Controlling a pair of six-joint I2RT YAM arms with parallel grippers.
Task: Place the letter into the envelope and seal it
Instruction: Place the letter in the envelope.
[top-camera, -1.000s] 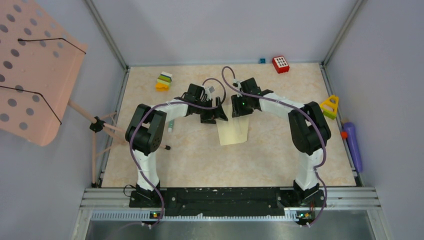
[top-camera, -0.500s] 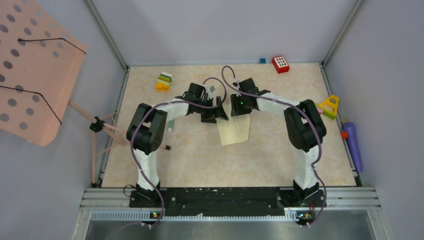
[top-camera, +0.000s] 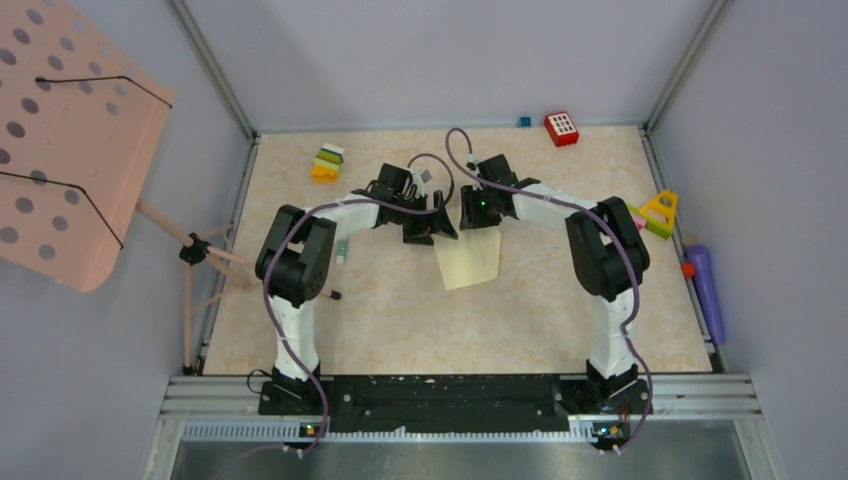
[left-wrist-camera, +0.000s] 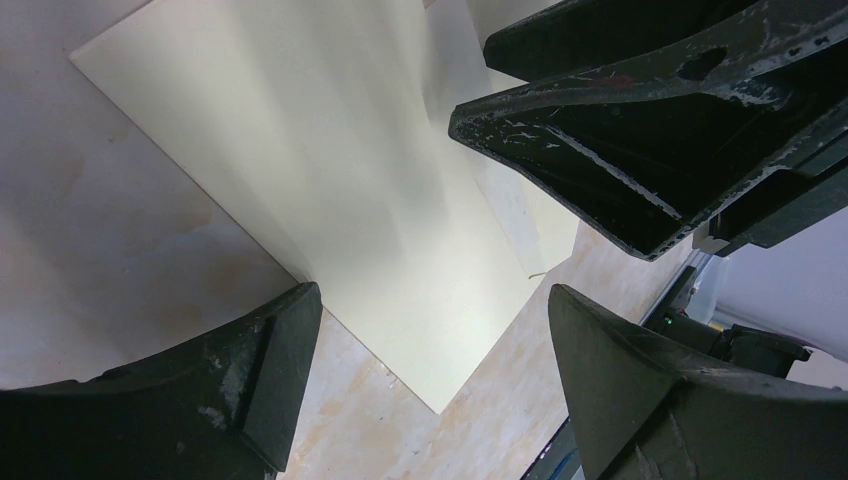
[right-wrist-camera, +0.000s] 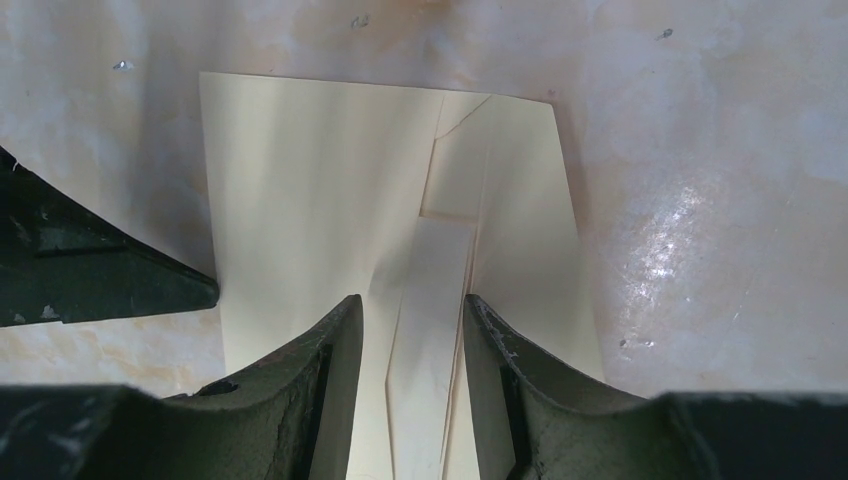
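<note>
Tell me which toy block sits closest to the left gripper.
The yellow, green and white stack, at the far left; the red dotted block and yellow triangle lie over on the right side.

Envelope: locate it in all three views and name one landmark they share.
Top external: the envelope lies flat mid-table.
Left wrist: it fills the upper left through to the centre.
Right wrist: it sits in the centre, reaching the bottom edge.
Shared landmark: the beige mottled table under it.
</note>
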